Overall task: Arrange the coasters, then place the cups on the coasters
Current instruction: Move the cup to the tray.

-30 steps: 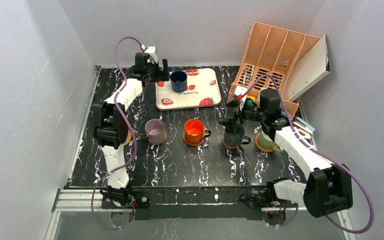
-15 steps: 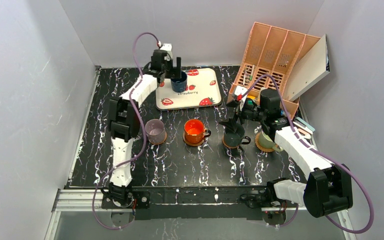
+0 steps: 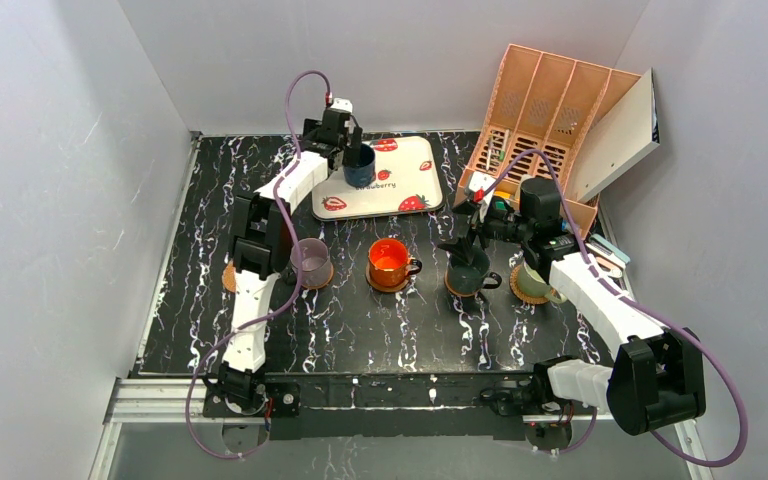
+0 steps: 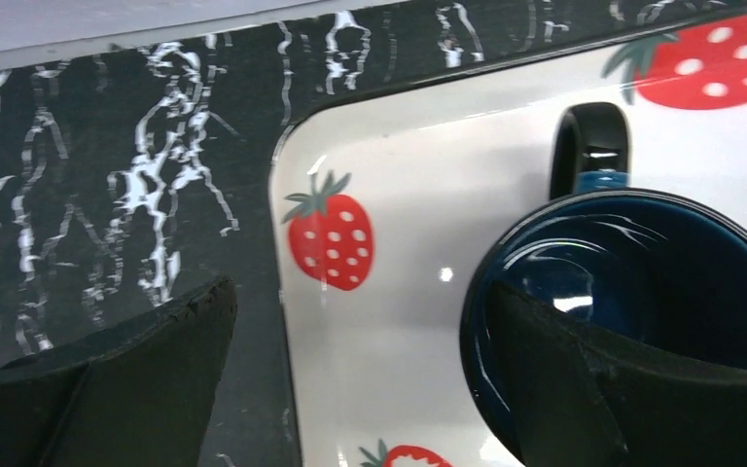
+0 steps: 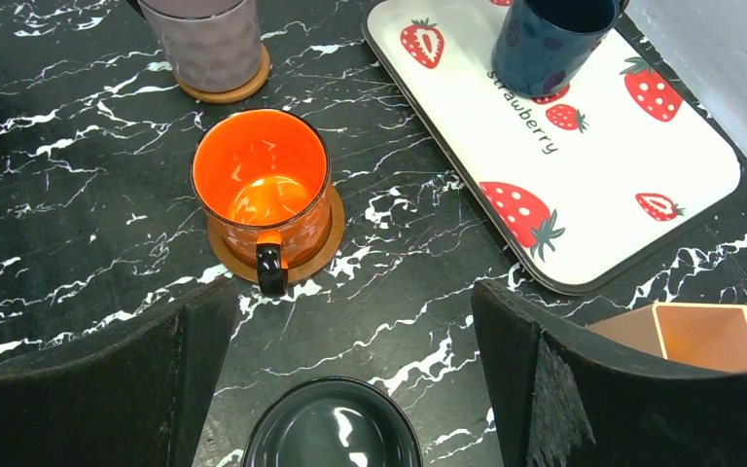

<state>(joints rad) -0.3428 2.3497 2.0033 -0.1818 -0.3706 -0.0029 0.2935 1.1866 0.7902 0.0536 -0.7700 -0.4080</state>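
Observation:
The navy cup (image 3: pixel 358 166) (image 4: pixel 642 292) stands on the strawberry tray (image 3: pixel 410 185). My left gripper (image 3: pixel 352 150) (image 4: pixel 358 302) is open over its near wall, one finger inside the mouth and the other outside over the table. The mauve cup (image 3: pixel 309 260) (image 5: pixel 209 39), the orange cup (image 3: pixel 390 262) (image 5: pixel 263 185), the dark green cup (image 3: pixel 468 275) (image 5: pixel 331 433) and the pale green cup (image 3: pixel 537 285) each sit on a coaster (image 5: pixel 316 248). One bare coaster (image 3: pixel 229 278) lies at the left. My right gripper (image 3: pixel 465 245) (image 5: pixel 350 302) hangs open just above the dark green cup.
A peach file organiser (image 3: pixel 540 105) with a white board (image 3: pixel 615 135) leaning on it fills the back right corner. Small items lie by the right edge (image 3: pixel 610 262). Grey walls close in the left, back and right sides.
My left arm has swung right and forward to the navy cup, one finger now inside it. This uncovered the bare coaster at the left. The right arm has not moved.

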